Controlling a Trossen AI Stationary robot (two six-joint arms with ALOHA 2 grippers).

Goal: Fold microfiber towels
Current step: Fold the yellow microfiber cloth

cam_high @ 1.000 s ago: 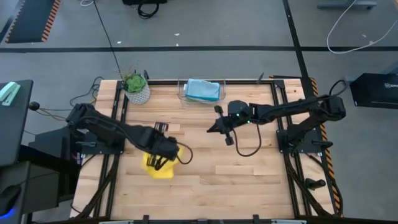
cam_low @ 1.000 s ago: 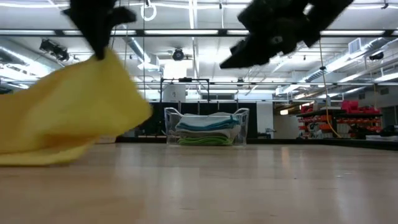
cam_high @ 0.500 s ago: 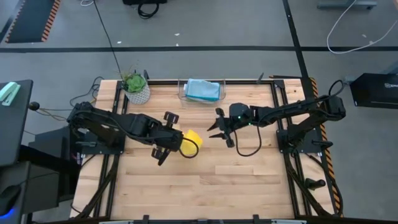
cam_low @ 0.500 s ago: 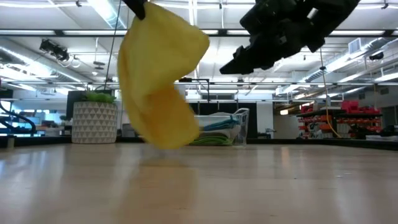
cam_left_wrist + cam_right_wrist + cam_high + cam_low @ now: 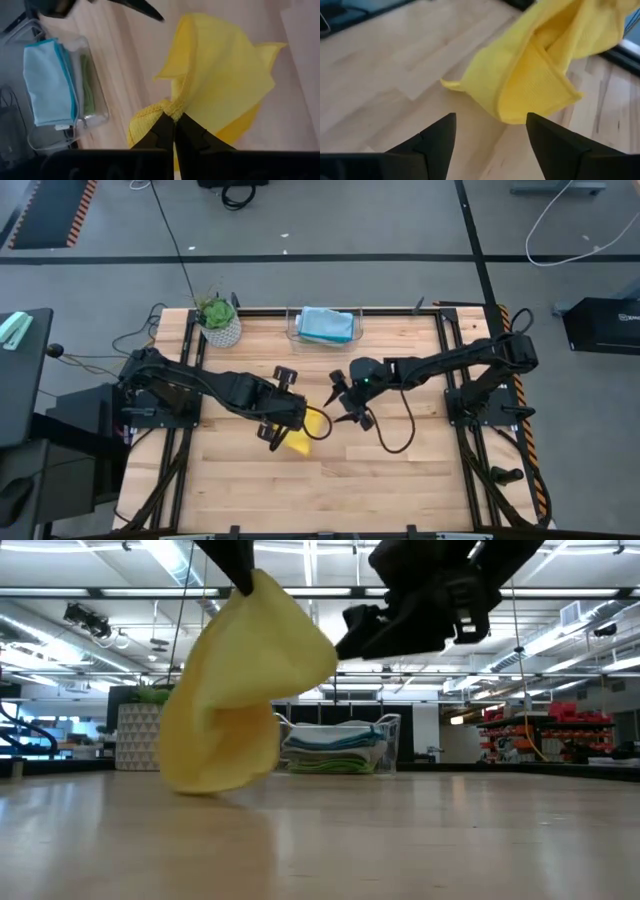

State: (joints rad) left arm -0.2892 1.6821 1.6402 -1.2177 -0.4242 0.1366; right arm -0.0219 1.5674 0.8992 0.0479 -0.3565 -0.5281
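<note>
Overhead layout, left to right. The left arm reaches from the nine o'clock edge of the wooden worktop (image 5: pixel 400 470) toward its centre. The left pincer (image 5: pixel 287 423) is clamped on a bunched corner of the yellow towel (image 5: pixel 303 435); in the left wrist view its two fingers (image 5: pixel 162 131) meet tightly on the gathered hem (image 5: pixel 170 107). In the low view the towel (image 5: pixel 240 690) hangs in loose folds from that grip, its lower edge apparently just above or brushing the worktop, though the level angle makes contact hard to judge.

The right pincer (image 5: pixel 342 402), at about two o'clock from the towel and just beside it, has its fingers spread wide and holds nothing. In the right wrist view the fingers (image 5: pixel 435 140) stand well apart, with a folded flap of the yellow towel (image 5: pixel 540 75) lying ahead between them, not touched.

At the twelve o'clock edge stands the clear bin (image 5: pixel 324 326), holding a folded light blue towel (image 5: pixel 325 324) on top; the low view shows a green towel (image 5: pixel 330 766) beneath it. The potted plant (image 5: pixel 218 321) stands at about eleven o'clock.
</note>
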